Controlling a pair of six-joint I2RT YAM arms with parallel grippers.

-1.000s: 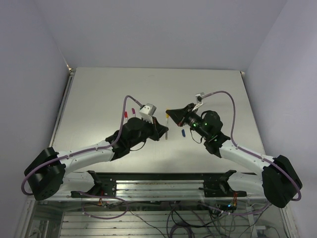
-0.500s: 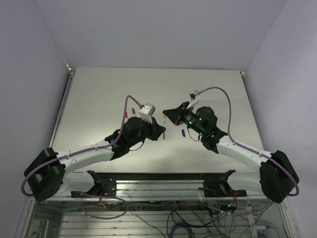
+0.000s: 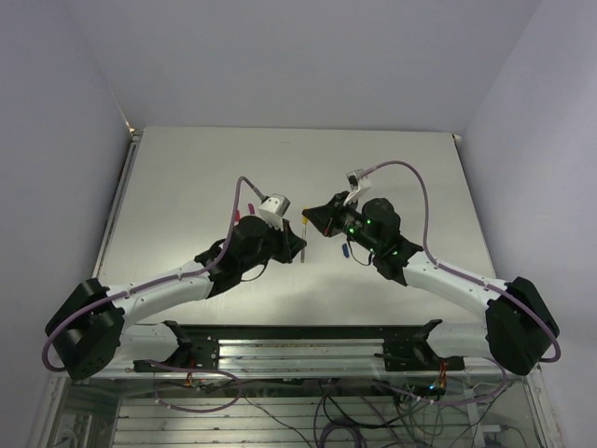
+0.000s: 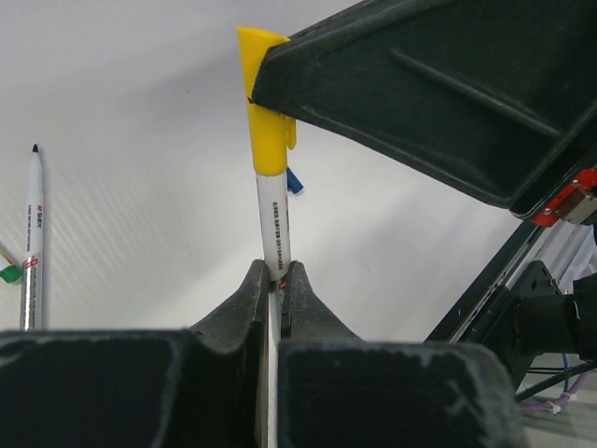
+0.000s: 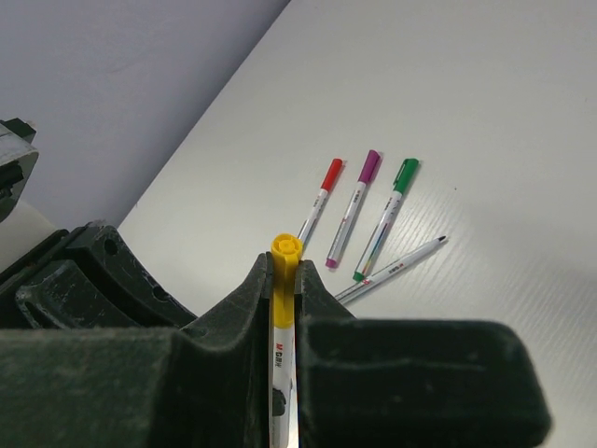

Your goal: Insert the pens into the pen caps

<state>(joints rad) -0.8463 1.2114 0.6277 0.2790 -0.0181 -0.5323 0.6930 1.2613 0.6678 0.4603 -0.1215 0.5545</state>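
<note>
Left wrist view shows you the left gripper (image 4: 276, 273) with its two black fingers (image 4: 247, 299) squeezed tight on a thin white pen (image 4: 275, 219) with small print on its side. The pen stands straight up between them. On the top end of that pen sits a small yellow plastic cap (image 4: 264, 112). A big black finger of the right gripper (image 5: 283, 275) presses on the cap from the right side. Look at the right wrist view and you see the round end of the yellow plastic cap pinched between that gripper's two narrow jaws, with the white pen running down under it. So the right gripper holds the cap, the left one holds the pen around its middle, and the two grippers meet nose to nose above the pale grey table (image 5: 485, 112). You cannot tell how deep the pen sits in the cap. Past the yellow plastic cap, well apart from it, three more white pens lie flat on the table almost side by side: one with a red cap (image 5: 320, 199), one with a magenta cap (image 5: 355, 207) and one with a green cap (image 5: 385, 217). Closer to the yellow plastic cap than those three, a bare pen with no cap (image 5: 392, 269) lies at a slant, its thin tip pointing away. From the top camera you can see a tiny blue cap (image 3: 345, 250) lying on the table, near the yellow plastic cap, to its right and under the right arm.
</note>
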